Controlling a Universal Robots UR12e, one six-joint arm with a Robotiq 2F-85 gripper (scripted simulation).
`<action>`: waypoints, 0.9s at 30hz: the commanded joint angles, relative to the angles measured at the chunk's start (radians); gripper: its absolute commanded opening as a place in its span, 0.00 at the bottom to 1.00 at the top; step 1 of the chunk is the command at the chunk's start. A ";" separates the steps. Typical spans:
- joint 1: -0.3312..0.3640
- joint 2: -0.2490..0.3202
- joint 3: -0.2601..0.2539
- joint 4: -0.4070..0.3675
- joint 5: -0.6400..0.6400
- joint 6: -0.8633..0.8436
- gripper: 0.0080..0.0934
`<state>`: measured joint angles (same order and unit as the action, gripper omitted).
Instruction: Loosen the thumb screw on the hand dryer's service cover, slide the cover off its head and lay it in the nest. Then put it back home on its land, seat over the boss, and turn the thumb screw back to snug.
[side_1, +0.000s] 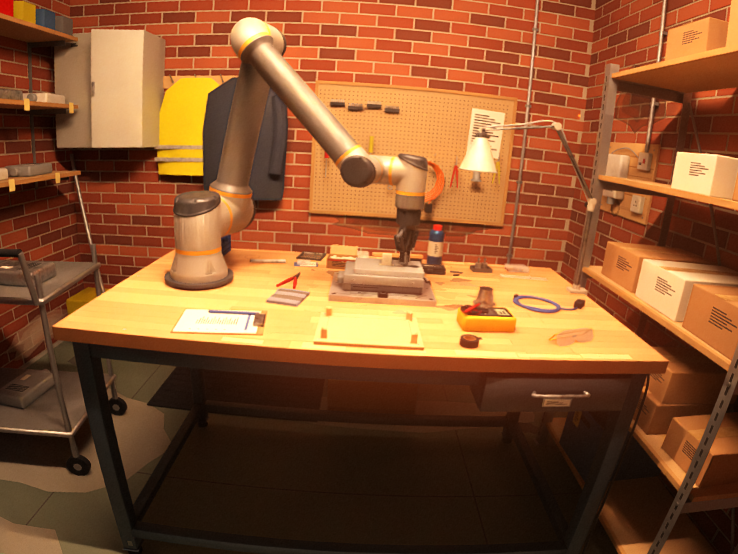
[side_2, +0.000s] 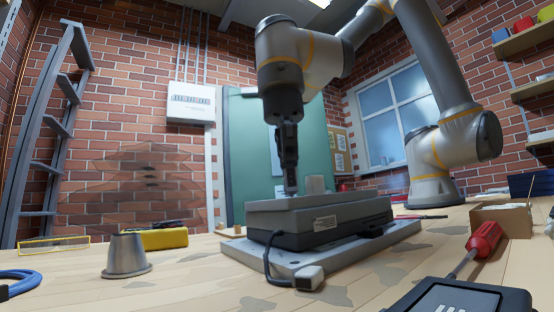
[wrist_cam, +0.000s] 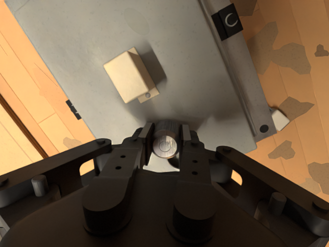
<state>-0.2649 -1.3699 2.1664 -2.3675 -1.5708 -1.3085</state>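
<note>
The thumb screw (wrist_cam: 165, 143), a small round metal knob, stands at the near end of the grey service cover (wrist_cam: 148, 66), and I grip it in my closed gripper (wrist_cam: 164, 137) from straight above. The cover lies flat on top of the hand dryer (side_1: 381, 275) (side_2: 320, 217), which sits on a grey base plate in the middle of the bench. A cream block handle (wrist_cam: 129, 75) (side_2: 315, 184) rises from the cover beyond the screw. The nest (side_1: 368, 330), a pale tray with small orange corner stops, lies empty in front of the dryer near the bench's front edge.
Behind the dryer stand a pegboard (side_1: 411, 155), a blue bottle (side_1: 436, 243) and a desk lamp (side_1: 478, 155). To the right lie a metal cone (side_1: 486, 296), a yellow meter (side_1: 486, 319), a tape roll and a blue cable (side_1: 539, 304). To the left lie a clipboard (side_1: 219, 321) and red pliers.
</note>
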 joint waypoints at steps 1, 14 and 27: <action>0.000 0.000 -0.001 -0.001 0.000 0.000 0.00; 0.000 0.000 -0.001 -0.001 0.000 0.000 0.08; 0.000 0.000 -0.001 -0.001 0.000 0.000 0.38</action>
<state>-0.2650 -1.3695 2.1665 -2.3678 -1.5708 -1.3086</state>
